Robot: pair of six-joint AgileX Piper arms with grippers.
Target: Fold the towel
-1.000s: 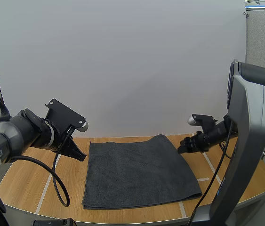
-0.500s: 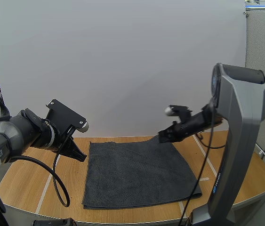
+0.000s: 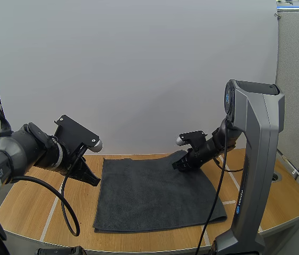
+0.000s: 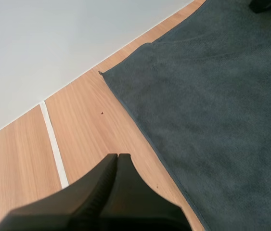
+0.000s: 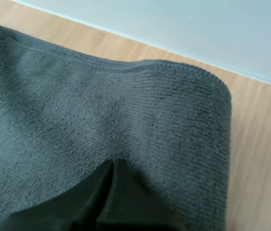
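Judging progress: one fold has already been made. The towel (image 3: 154, 194) lies doubled at the middle of the table (image 3: 27, 207), with one half brought over the other.

The right gripper (image 3: 177, 166) is down at the towel's far right corner. Its fingers are pressed together into one wedge with the tips on the pile, and the hem there bulges up slightly. Whether any cloth is caught between the tips cannot be made out from the right wrist view; probably not.

The left gripper (image 3: 93, 179) hangs above bare wood just beside the towel's far left corner, near a white tape line (image 4: 53, 142). Its fingers are likewise closed, on nothing.

Remaining, by my reckoning: grasp both far corners, carry them over to the near edge, release.
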